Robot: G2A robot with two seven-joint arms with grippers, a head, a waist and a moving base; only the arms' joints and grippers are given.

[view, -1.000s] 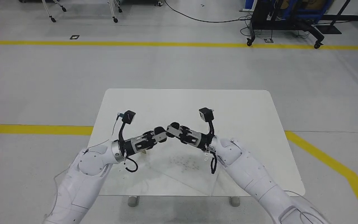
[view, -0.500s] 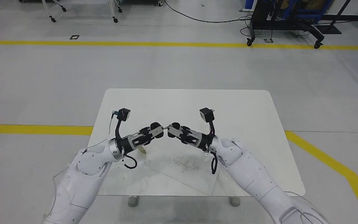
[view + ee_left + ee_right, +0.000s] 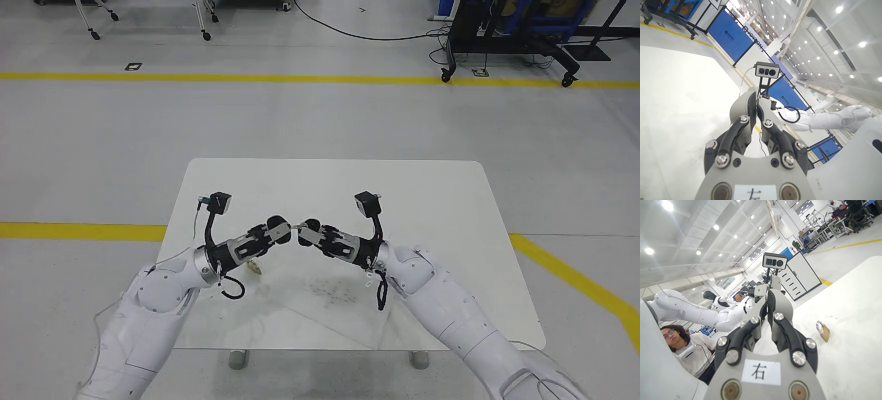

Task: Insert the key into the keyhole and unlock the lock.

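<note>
Lock (image 3: 823, 331) lies flat on the bench (image 3: 430, 200), closed, just beside the left arm. Both arms are held up above the bench, tip to tip. The left gripper (image 3: 756, 98) has its fingers pressed together, and so does the right gripper (image 3: 769, 296). I think they meet like this to pass the key between them, and the key just shows between their fingertips.
</note>
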